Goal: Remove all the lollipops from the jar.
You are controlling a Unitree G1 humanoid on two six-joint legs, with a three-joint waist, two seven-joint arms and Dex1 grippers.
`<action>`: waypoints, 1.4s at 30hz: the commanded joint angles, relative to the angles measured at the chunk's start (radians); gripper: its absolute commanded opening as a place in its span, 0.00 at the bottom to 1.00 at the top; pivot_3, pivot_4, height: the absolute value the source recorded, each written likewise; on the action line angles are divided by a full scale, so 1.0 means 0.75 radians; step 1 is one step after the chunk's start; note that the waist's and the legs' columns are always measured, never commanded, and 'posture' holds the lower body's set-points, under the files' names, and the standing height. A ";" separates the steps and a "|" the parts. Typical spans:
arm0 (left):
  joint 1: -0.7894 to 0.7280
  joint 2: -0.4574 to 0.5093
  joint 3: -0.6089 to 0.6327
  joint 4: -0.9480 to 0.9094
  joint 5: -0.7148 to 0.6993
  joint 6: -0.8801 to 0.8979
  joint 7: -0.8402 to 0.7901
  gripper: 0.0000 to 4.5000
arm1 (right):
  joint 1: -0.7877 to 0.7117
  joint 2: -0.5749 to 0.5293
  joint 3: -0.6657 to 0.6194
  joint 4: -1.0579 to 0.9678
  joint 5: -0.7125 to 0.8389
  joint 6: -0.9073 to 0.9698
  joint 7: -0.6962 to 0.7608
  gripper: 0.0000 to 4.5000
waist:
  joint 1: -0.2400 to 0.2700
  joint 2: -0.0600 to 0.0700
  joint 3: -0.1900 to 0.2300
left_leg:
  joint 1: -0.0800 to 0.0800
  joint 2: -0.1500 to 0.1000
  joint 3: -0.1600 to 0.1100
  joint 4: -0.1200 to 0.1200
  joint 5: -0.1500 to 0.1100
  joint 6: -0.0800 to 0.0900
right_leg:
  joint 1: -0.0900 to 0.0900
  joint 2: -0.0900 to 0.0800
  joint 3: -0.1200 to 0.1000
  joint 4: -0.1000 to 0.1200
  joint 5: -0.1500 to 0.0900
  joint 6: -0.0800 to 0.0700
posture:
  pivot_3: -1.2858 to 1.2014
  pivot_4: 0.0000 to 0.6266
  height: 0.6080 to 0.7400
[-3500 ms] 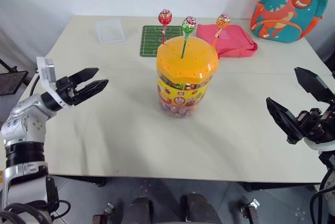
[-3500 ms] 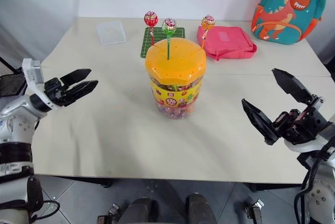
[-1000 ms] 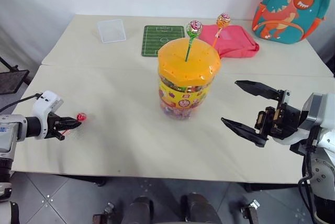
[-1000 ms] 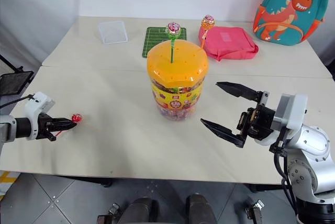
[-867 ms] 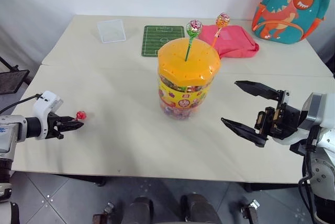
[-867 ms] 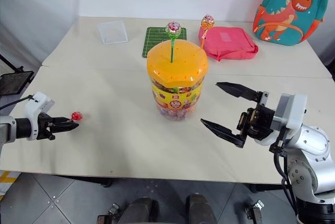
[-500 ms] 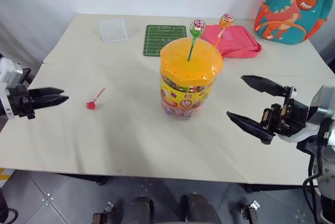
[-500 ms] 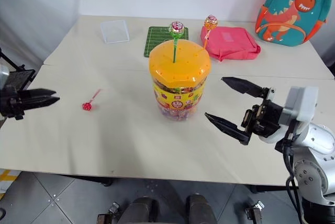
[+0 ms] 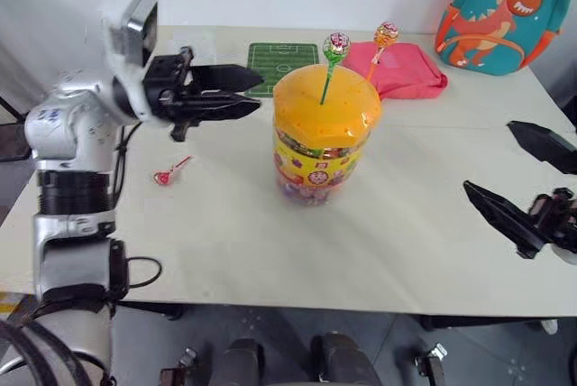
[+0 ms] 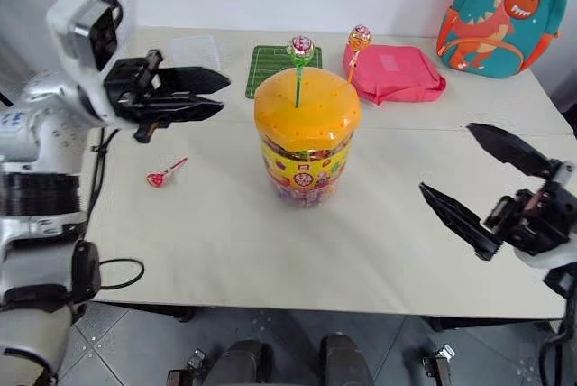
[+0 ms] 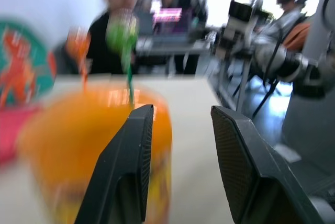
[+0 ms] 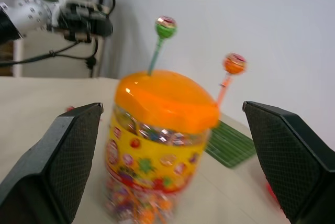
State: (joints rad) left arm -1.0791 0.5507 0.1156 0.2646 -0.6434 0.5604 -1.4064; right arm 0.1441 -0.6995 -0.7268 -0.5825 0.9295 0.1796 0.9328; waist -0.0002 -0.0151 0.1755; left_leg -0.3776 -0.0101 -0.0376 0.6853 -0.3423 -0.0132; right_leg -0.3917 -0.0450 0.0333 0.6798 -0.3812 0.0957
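The red lollipop (image 9: 163, 178) lies flat near the table's (image 9: 225, 242) left edge, stick angled toward the jar (image 9: 325, 138); green lollipop (image 9: 335, 44) and orange lollipop (image 9: 386, 33) stand upright in the lid. The left gripper (image 9: 255, 90), empty with jaws narrowly parted, has risen from the table's edge to beside the jar. The right gripper (image 9: 534, 179) gapes wide, now nearer the right edge.

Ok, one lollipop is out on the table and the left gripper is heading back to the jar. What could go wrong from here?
1. The green lollipop and orange lollipop stand close together, so the open left gripper could knock the wrong stick.
2. The open right gripper is well clear of the jar, so a sideways pull might tip the unsteadied jar.
3. The red lollipop lies loose near the left arm and could get swept away.
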 commanded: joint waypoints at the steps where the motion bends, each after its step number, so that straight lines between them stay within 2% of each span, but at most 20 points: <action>1: -0.060 -0.057 0.000 0.058 -0.019 -0.020 0.031 0.41 | 0.034 -0.022 -0.094 -0.060 0.035 -0.010 -0.007 1.00 | -0.003 0.000 0.000 | 0.000 0.000 0.000 0.000 0.000 0.000 | 0.000 0.000 0.000 0.000 0.000 0.000 | 0.52 0.24 1.00; 3: -0.089 -0.108 -0.041 0.113 0.054 -0.093 0.065 0.41 | 0.052 0.003 -0.061 -0.108 0.031 -0.013 -0.031 1.00 | -0.023 0.000 0.000 | 0.002 0.000 0.003 -0.001 0.000 0.000 | 0.000 0.001 0.003 0.000 0.000 0.000 | 0.52 0.24 1.00; 8: -0.153 -0.191 -0.068 0.220 0.150 -0.225 0.162 0.41 | 0.064 0.053 0.026 -0.185 0.025 -0.019 -0.097 1.00 | 0.000 0.000 0.000 | 0.003 0.000 0.004 0.000 0.000 0.000 | 0.000 0.001 0.005 0.000 0.000 0.000 | 0.52 0.24 1.00; 13: -0.198 -0.226 -0.083 0.270 0.168 -0.220 0.178 0.41 | 0.044 0.052 0.066 -0.195 0.021 -0.021 -0.132 1.00 | 0.001 0.000 0.000 | 0.003 0.000 0.004 -0.001 0.000 0.000 | -0.001 0.001 0.004 0.000 0.000 0.000 | 0.52 0.24 1.00; 20: -0.210 -0.250 -0.135 0.260 0.156 -0.166 0.074 0.41 | -0.008 0.038 0.109 -0.195 0.022 -0.016 -0.162 1.00 | 0.000 0.000 0.000 | 0.003 0.000 0.004 -0.001 0.000 0.000 | -0.001 0.001 0.004 0.000 0.000 0.000 | 0.52 0.24 1.00; 23: -0.212 -0.245 -0.146 0.274 0.181 -0.163 0.082 0.29 | -0.011 0.041 0.119 -0.201 0.020 -0.017 -0.168 1.00 | 0.000 0.000 0.000 | 0.003 0.000 0.004 -0.001 0.000 0.000 | -0.001 0.001 0.004 0.000 0.000 0.000 | 0.52 0.24 1.00; 27: -0.222 -0.257 -0.137 0.283 0.179 -0.140 0.110 0.02 | -0.028 0.042 0.139 -0.205 0.021 -0.017 -0.183 1.00 | 0.000 0.000 0.000 | 0.003 0.000 0.004 -0.001 0.000 0.000 | -0.001 0.001 0.004 0.000 0.000 0.000 | 0.52 0.24 1.00; 32: -0.254 -0.278 -0.080 0.305 0.140 -0.140 0.161 0.00 | -0.065 0.039 0.182 -0.188 0.020 -0.018 -0.185 1.00 | 0.000 0.000 0.000 | 0.003 0.000 0.004 -0.001 0.000 0.000 | -0.001 0.001 0.004 0.000 0.000 0.000 | 0.52 0.24 1.00; 34: -0.331 -0.295 0.064 0.339 -0.010 -0.004 0.255 0.00 | -0.093 0.048 0.213 -0.174 0.017 -0.019 -0.185 1.00 | 0.000 0.000 0.000 | 0.002 0.000 0.004 -0.001 0.000 0.000 | -0.001 0.001 0.004 0.000 0.000 0.000 | 0.52 0.24 1.00; 38: -0.438 -0.237 0.292 0.413 -0.228 0.261 0.393 0.00 | -0.153 0.068 0.286 -0.144 0.013 -0.022 -0.179 1.00 | -0.008 -0.001 0.001 | 0.000 0.000 0.003 -0.001 0.000 0.000 | -0.003 0.001 0.004 0.000 0.000 0.000 | 0.52 0.24 1.00; 40: -0.425 -0.140 0.306 0.420 -0.216 0.350 0.415 0.00 | -0.196 0.074 0.339 -0.122 0.001 -0.026 -0.160 1.00 | -0.019 0.000 0.000 | 0.001 0.000 0.003 -0.002 0.000 0.000 | -0.003 0.001 0.004 0.001 0.000 0.000 | 0.52 0.24 1.00; 42: -0.364 0.024 0.163 0.388 -0.089 0.424 0.359 0.00 | -0.237 0.079 0.384 -0.098 -0.003 -0.026 -0.146 1.00 | -0.034 0.002 -0.001 | 0.004 0.000 0.003 -0.003 0.000 -0.001 | -0.003 0.001 0.004 0.003 0.000 0.000 | 0.52 0.24 1.00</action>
State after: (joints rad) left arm -1.3789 0.5167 0.2864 0.5647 -0.7639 0.8287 -1.1190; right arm -0.0178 -0.6469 -0.4508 -0.6513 0.9259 0.1760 0.8130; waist -0.0260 -0.0140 0.1751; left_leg -0.3738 -0.0098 -0.0357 0.6824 -0.3419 -0.0140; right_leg -0.3940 -0.0440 0.0365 0.6822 -0.3813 0.0957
